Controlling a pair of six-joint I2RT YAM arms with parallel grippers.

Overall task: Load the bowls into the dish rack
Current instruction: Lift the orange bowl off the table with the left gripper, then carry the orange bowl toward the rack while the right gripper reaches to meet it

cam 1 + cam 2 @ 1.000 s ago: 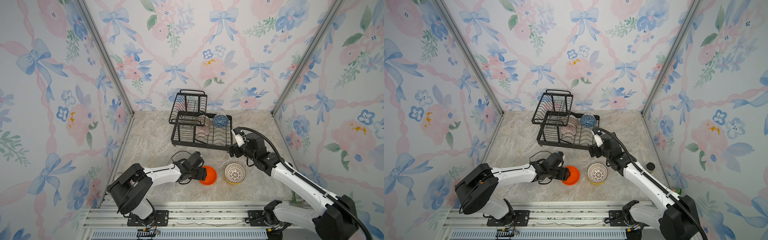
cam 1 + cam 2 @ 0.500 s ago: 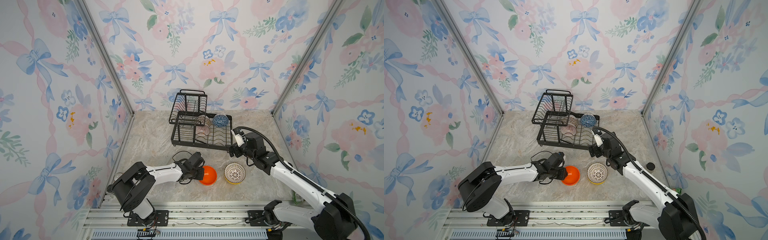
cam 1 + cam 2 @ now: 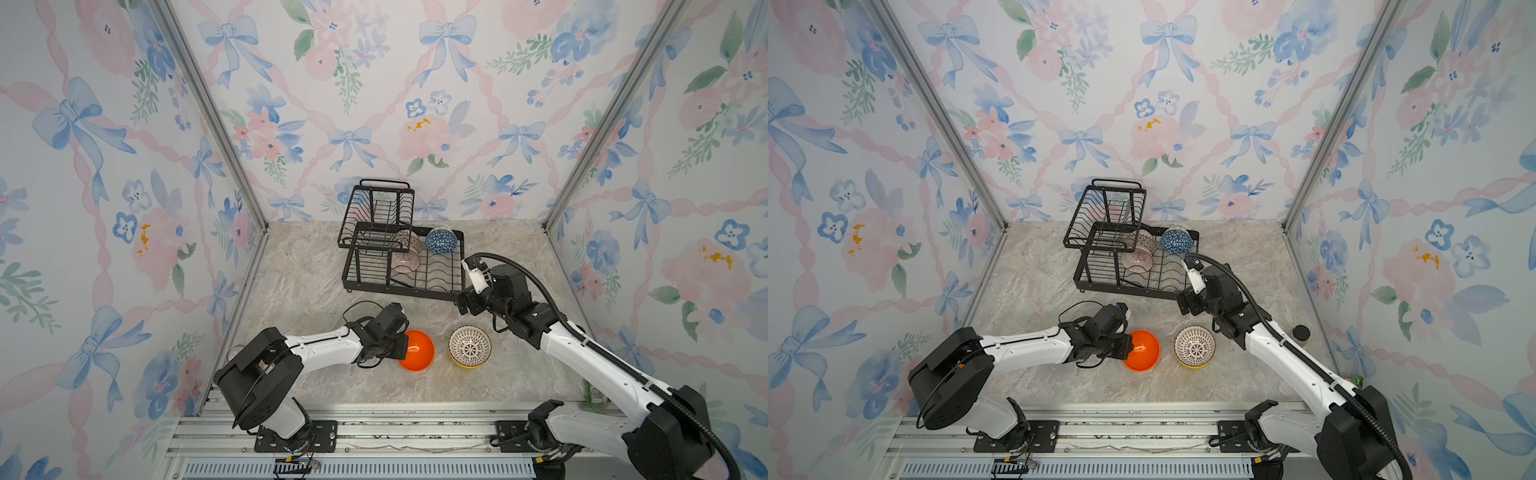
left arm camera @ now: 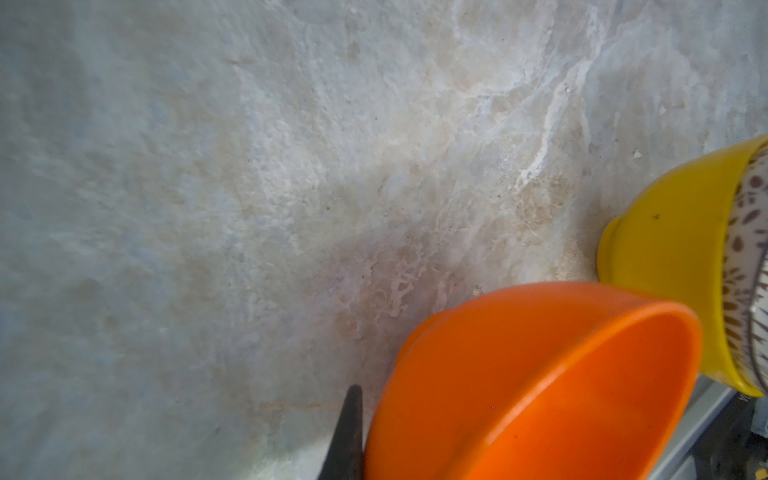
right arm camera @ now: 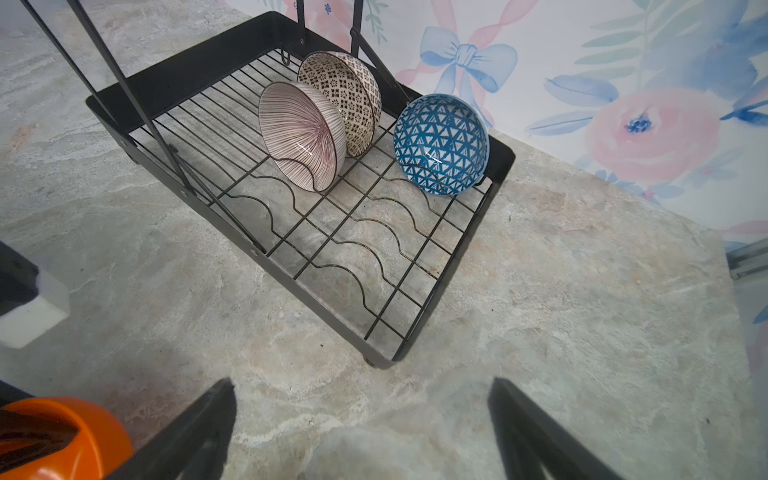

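At the worktop front, we find the left gripper with fingers clamped on the orange bowl at its rim. We judge the bowl light, rigid and slippery. The right gripper has its fingers apart and holds nothing.

Floral wallpaper walls, seemingly marble tabletop

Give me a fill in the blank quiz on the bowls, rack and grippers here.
The blue geometric bowl stands on edge in the dish rack's ___ tray.
The left gripper pinches the orange bowl by its ___.
The lattice bowl sits nested ___ the yellow bowl.
The right gripper is ___ and empty.
Missing words: lower, rim, inside, open.
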